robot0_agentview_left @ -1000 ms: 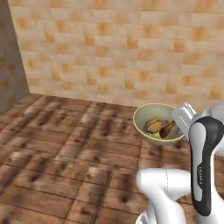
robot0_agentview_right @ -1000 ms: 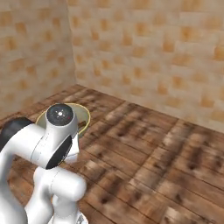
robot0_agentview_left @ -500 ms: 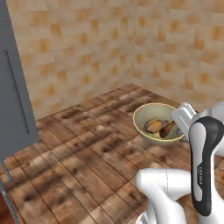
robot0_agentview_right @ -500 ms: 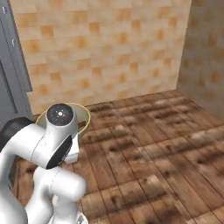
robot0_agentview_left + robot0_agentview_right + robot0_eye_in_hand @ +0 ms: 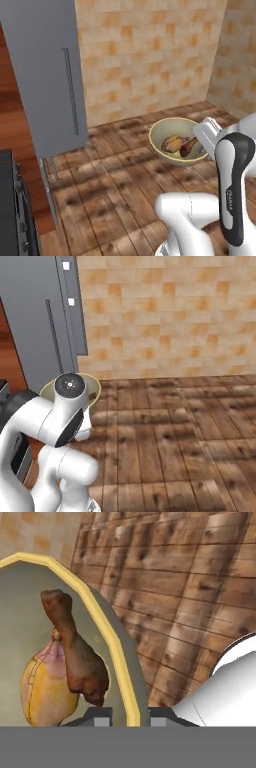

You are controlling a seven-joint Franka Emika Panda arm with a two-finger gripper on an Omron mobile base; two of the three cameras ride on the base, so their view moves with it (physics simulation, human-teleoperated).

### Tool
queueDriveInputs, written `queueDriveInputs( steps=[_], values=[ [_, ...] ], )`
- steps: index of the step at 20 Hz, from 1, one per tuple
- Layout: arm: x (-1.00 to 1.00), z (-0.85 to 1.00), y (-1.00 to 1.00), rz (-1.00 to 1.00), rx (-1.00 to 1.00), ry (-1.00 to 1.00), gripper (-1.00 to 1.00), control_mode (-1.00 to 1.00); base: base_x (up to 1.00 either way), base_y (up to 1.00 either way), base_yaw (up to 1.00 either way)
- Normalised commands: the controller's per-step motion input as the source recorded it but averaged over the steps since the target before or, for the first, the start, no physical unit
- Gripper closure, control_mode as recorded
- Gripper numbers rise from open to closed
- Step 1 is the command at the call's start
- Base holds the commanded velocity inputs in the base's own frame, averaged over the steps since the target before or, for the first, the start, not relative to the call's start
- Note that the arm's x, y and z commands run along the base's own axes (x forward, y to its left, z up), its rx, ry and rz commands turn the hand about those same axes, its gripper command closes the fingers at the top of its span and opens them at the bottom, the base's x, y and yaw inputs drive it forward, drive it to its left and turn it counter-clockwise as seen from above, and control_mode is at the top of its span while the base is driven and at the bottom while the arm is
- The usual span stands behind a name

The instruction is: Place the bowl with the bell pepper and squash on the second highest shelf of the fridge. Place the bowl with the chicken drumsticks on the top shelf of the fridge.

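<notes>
The brown wooden plank floor [image 5: 110, 200] lies bare from the robot's base out to the tan tiled wall [image 5: 150, 55], and in the right base view it runs wide and open toward the right. On the left stands the tall grey fridge [image 5: 47, 75] with its long grey bar handle [image 5: 71, 90]; its lower edge is well above the planks, with thin supports beneath it. Its grey door panel meets the tiled wall along a straight vertical edge.

The pale yellow-rimmed bowl [image 5: 177, 142] is held up above the floor, well apart from the fridge. Inside it lie the golden-brown chicken drumsticks [image 5: 179, 145], one pale and lumpy, the other darker with a brown bone end, the two touching.

The two-finger gripper [image 5: 127, 718] has its dark fingers [image 5: 102, 717] drawn narrow, one on each side of the bowl's yellow rim, pinching it.
</notes>
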Motion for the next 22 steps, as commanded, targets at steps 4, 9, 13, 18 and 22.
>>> queueDriveInputs(
  steps=[4,9,13,18,22],
  values=[
    [0.0,0.0,0.0,0.0,0.0,0.0,1.0,1.0,0.79,-0.86,0.15],
    [0.0,0.0,0.0,0.0,0.0,0.0,1.0,1.0,1.0,-1.0,0.16],
    [0.0,0.0,0.0,0.0,0.0,0.0,1.0,1.0,1.0,-0.95,0.2],
    [0.0,0.0,0.0,0.0,0.0,0.0,1.0,1.0,1.0,-0.63,0.24],
    [0.0,0.0,0.0,0.0,0.0,0.0,1.0,1.0,1.0,-0.58,0.25]
  ],
)
